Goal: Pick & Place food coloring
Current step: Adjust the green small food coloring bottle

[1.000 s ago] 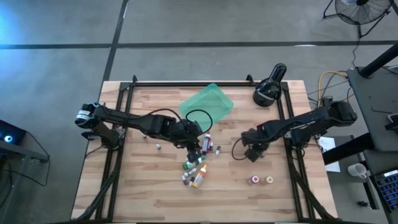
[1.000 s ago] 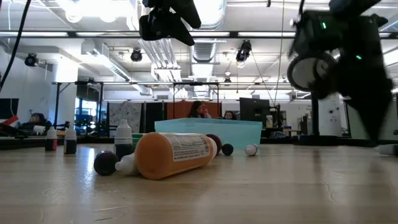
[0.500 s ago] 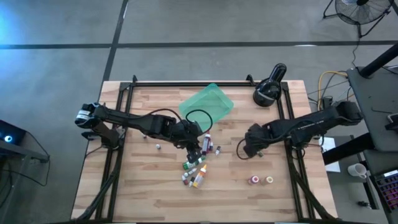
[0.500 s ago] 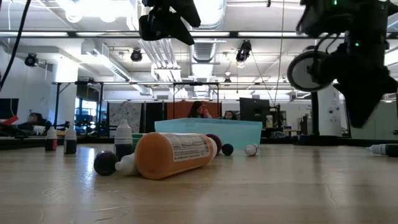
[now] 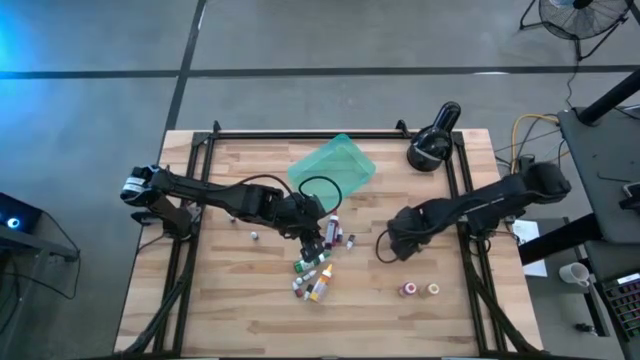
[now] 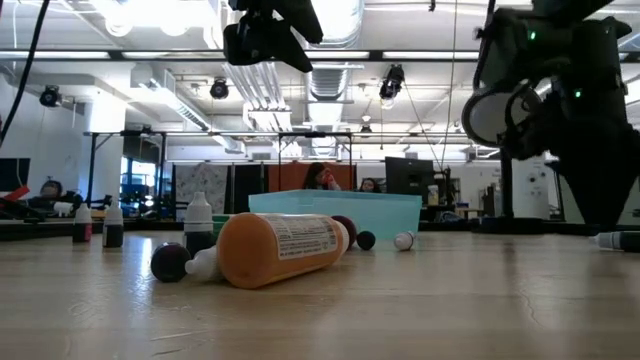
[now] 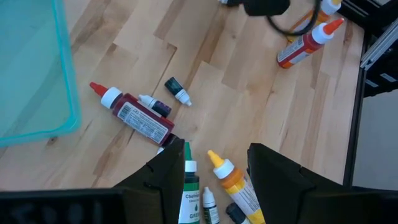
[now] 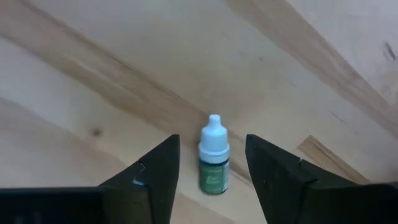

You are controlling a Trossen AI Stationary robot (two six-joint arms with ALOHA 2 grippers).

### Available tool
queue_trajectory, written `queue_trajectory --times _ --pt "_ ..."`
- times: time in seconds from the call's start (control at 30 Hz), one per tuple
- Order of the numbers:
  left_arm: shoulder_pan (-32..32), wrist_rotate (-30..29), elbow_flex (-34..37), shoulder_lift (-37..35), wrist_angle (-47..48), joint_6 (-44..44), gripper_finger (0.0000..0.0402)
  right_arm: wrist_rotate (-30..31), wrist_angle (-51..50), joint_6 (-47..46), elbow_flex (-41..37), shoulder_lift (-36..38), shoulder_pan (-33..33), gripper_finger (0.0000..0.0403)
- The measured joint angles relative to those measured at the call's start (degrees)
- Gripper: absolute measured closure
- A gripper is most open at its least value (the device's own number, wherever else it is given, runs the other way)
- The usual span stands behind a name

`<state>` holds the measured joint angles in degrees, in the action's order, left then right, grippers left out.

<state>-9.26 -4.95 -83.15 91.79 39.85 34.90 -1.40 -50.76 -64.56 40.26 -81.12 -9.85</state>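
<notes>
Several food coloring bottles (image 5: pixel 318 262) lie in a loose heap on the wooden table's middle. My left gripper (image 5: pixel 310 236) hangs open above them and touches none. In the left wrist view a green-tipped bottle (image 7: pixel 188 183) and an orange bottle (image 7: pixel 231 185) show between its fingers, far below. My right gripper (image 5: pixel 399 243) points down over the table's right half, open. A small green bottle with a white cap (image 8: pixel 213 158) lies on the wood between its fingers, clear of both. Two more bottles (image 5: pixel 420 289) stand nearer the front edge.
A translucent teal tray (image 5: pixel 333 168) sits at the back middle, its wall (image 6: pixel 335 212) behind the heap in the low view. A black round lamp-like device (image 5: pixel 434 142) stands at the back right. A red bottle (image 7: pixel 134 115) lies beside the tray. People sit in the room beyond.
My right gripper has rolled a little at its wrist, rising slightly and sinking again over the same spot on the table's right half. The bottles have stayed where they were.
</notes>
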Motion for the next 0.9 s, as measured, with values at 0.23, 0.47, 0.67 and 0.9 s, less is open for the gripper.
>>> queue_trajectory --times 0.23,0.47,0.67,0.9 --pt "0.0 0.0 0.0 0.0 0.0 0.1 0.0255 -0.6 0.3 1.6 0.5 -5.2 0.0 0.0227" --pt "0.0 0.0 0.0 0.0 0.0 0.3 0.0255 -1.7 0.8 2.6 0.8 -5.3 0.0 0.0267" --pt "0.0 0.0 0.0 0.0 0.0 0.3 0.0255 -1.9 0.8 2.8 1.3 -5.2 0.1 0.0316" --pt "0.0 0.0 0.0 0.0 0.0 0.3 0.0255 -4.9 1.1 2.3 1.4 -5.2 0.8 0.0331"
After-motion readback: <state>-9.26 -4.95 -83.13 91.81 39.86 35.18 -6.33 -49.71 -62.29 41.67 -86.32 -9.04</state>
